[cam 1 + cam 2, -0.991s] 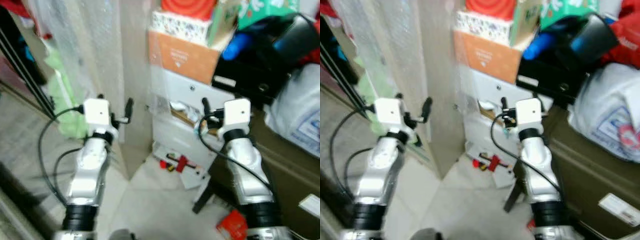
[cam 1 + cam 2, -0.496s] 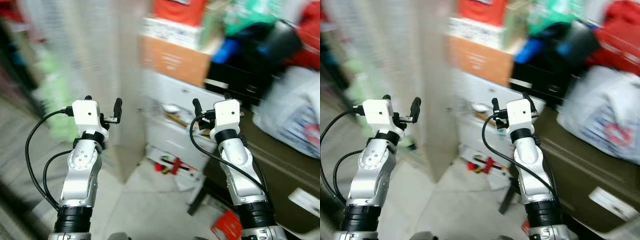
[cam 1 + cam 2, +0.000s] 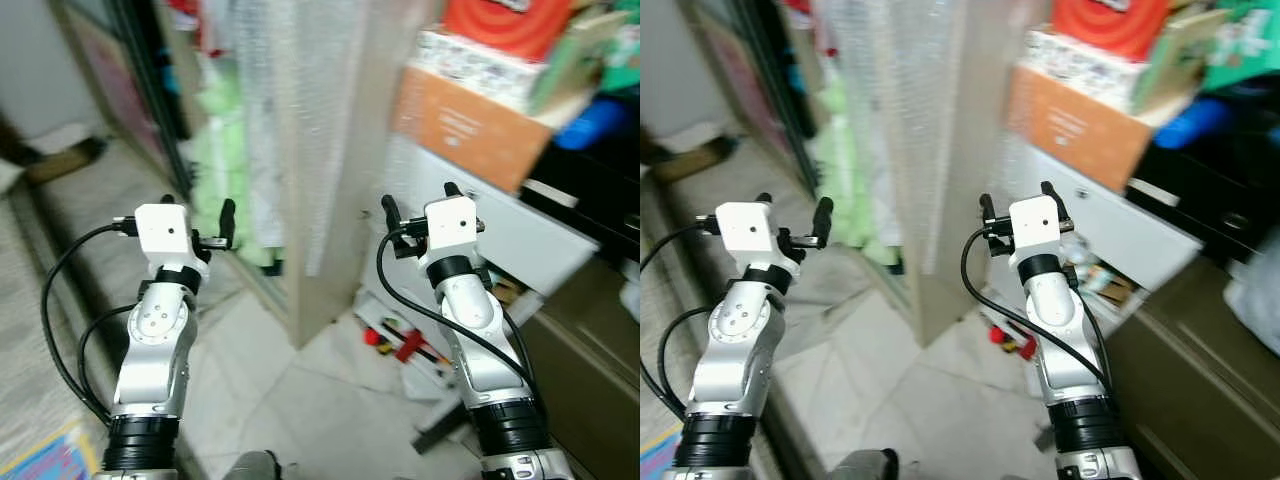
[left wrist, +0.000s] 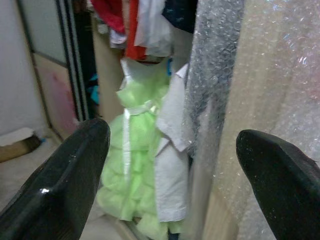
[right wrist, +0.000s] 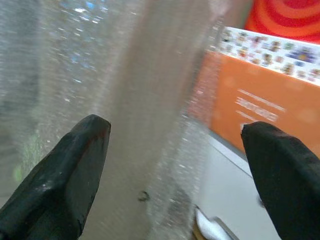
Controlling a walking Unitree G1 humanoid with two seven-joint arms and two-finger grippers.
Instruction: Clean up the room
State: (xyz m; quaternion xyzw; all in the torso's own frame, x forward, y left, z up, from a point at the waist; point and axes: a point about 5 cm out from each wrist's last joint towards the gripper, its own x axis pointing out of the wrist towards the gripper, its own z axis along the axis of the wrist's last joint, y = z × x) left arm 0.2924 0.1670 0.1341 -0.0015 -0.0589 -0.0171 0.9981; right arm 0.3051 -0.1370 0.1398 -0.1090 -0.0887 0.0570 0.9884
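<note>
Now we face a bubble-wrapped panel (image 3: 330, 150).
Our left gripper (image 3: 196, 207) and right gripper (image 3: 418, 203) hover spread apart, holding nothing.

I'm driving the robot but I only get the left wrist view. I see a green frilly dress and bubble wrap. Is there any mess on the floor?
Observer: Yes, small red toy pieces lie on the floor in front of the right arm.
Operator: Is the other claw holding something?
Observer: No, the right gripper is open with nothing between its fingers.
Operator: What's that claw pointing at?
Observer: An orange box beside the bubble-wrapped panel.
</note>
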